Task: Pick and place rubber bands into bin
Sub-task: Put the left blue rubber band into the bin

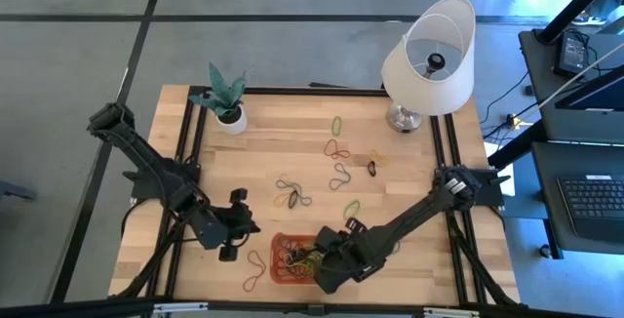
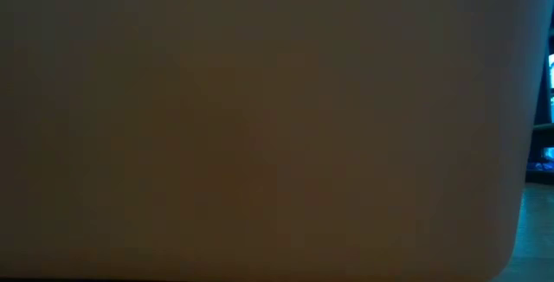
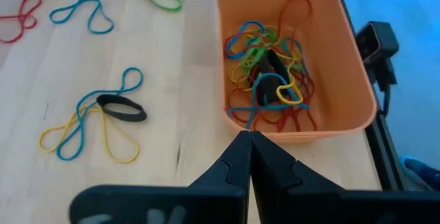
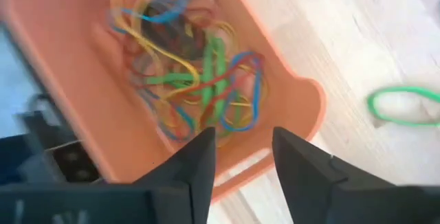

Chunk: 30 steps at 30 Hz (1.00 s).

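Wooden planks make up the tabletop (image 1: 292, 142), with a white lamp (image 1: 429, 55) and a small plant in a white pot (image 1: 229, 103) standing at the far side, out of the way of the work. Close to the near edge sits the orange bin (image 3: 344, 66), placed where both arms can reach it. It already holds a tangled heap of rubber bands (image 3: 268, 73) in green, yellow, blue, red and black. The right gripper (image 4: 244, 155) hangs right over the bin's rim, and its two fingers stand apart with nothing between them, which looks like the way you would hold your hand to let a band drop onto the pile. The left gripper (image 3: 249, 157) waits just beside the bin with its fingers pressed together and nothing in them, likely staying clear so the arms do not bump. More loose bands (image 1: 336, 167) lie spread over the middle of the tabletop, so the job looks only partly done. One green band (image 4: 405, 107) lies on the wood near the bin, and a little knot of blue, yellow and black ones (image 3: 96, 124) lies close to the left gripper (these may be easy ones to pick next). The low view shows only something dark close up, so it tells nothing.
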Available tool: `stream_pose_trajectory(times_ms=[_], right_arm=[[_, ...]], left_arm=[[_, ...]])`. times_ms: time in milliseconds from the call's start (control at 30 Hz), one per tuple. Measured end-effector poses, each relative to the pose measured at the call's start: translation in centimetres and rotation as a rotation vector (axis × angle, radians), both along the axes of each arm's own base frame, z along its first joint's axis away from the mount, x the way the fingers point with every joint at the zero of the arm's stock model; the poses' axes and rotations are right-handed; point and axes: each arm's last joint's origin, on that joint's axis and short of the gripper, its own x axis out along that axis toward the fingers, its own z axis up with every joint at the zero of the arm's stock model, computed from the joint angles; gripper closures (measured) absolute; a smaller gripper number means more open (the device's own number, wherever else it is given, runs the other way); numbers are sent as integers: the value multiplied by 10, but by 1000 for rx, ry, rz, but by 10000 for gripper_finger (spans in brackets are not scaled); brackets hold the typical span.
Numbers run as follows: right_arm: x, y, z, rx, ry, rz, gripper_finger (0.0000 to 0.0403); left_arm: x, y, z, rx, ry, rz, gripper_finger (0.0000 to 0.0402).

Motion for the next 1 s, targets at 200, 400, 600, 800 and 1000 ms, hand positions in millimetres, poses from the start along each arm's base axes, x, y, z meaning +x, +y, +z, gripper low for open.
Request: stream_pose_trajectory(times_ms=[200,400,600,800,1000], right_arm=[[-16,-4,28,-28,-41,7,285],[-52,-25,50,-101,-56,-88,306],[-86,-50,33,-26,-122,-219,313],[-120,-65,-15,128,-227,-370,313],[-134,-69,-55,289,-257,-510,313]], left_arm=[[9,15,-2,9,50,-5,398],[25,43,-3,9,100,-4,400],[40,81,-5,46,131,18,398],[47,118,-6,69,161,75,398],[45,147,-10,118,233,132,398]])
